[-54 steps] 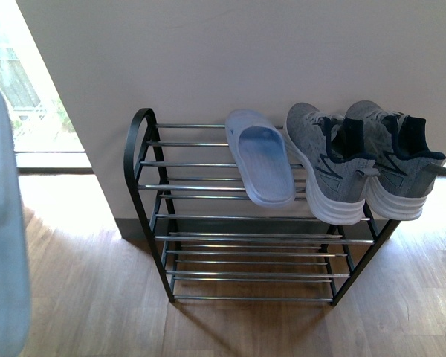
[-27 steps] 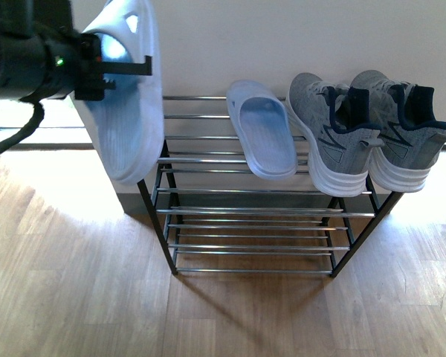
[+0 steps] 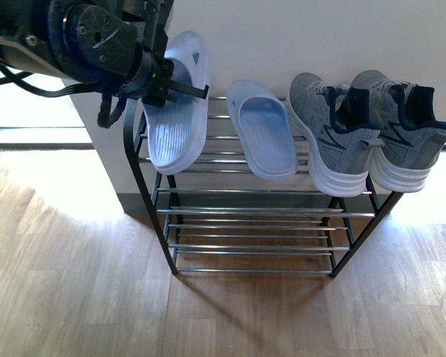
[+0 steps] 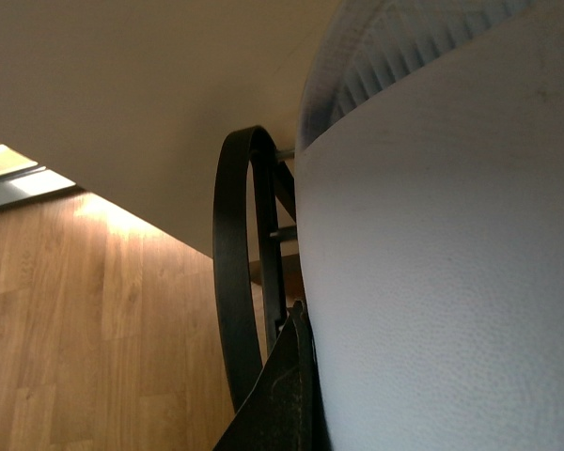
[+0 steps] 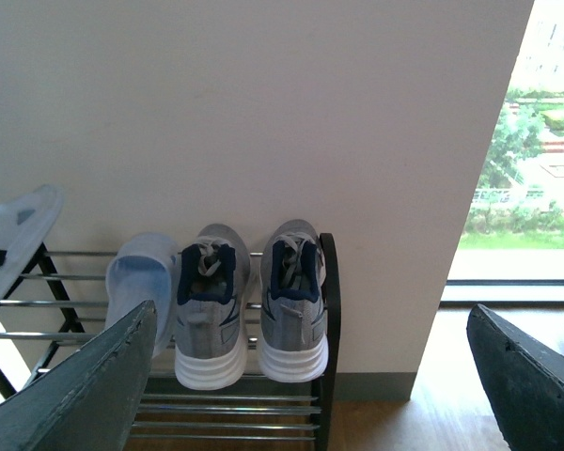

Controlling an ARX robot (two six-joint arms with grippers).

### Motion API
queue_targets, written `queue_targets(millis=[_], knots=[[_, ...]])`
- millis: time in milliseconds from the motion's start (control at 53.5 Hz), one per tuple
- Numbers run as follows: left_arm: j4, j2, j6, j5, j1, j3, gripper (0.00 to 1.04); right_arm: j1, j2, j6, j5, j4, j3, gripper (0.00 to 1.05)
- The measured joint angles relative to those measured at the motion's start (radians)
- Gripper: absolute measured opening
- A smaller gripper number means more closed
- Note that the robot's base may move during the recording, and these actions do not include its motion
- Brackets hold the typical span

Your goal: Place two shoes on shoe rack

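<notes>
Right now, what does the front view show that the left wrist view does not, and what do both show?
Only the front view shows the two grey sneakers, the resting slipper and the left end effector gripping the held slipper. Only the left wrist view shows that slipper's ribbed sole close up. Both show the held slipper, the shoe rack's curved black side frame, the wall and wooden floor.

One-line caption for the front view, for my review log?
Left gripper holds a pale-blue slipper over the shoe rack.
</notes>
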Motion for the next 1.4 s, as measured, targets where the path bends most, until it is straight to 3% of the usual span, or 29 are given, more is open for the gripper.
queue_targets(millis=[430,579,748,972,1140,1252,1402], knots=[[-0.230,0.340,0.075,0.010,0.011,0.478,0.03,0.000,0.000,0.000,0.000,0.000,0.000,0.96],[-0.231,0.347,0.072,0.054,0.008,0.487,0.35,0.000,0.000,0.000,0.000,0.000,0.000,0.96],[-0.157,0.208,0.031,0.103,0.001,0.316,0.67,0.000,0.000,0.000,0.000,0.000,0.000,0.96],[-0.065,-0.052,0.001,0.105,-0.004,0.109,0.97,0.000,0.000,0.000,0.000,0.000,0.000,0.96],[0.053,-0.220,0.001,0.031,0.001,-0.054,0.95,0.000,0.000,0.000,0.000,0.000,0.000,0.96],[0.546,-0.342,-0.049,0.012,0.039,-0.332,0.72,0.000,0.000,0.000,0.000,0.000,0.000,0.96],[0.772,-0.449,-0.065,0.056,0.097,-0.582,0.49,0.000,0.000,0.000,0.000,0.000,0.000,0.96]])
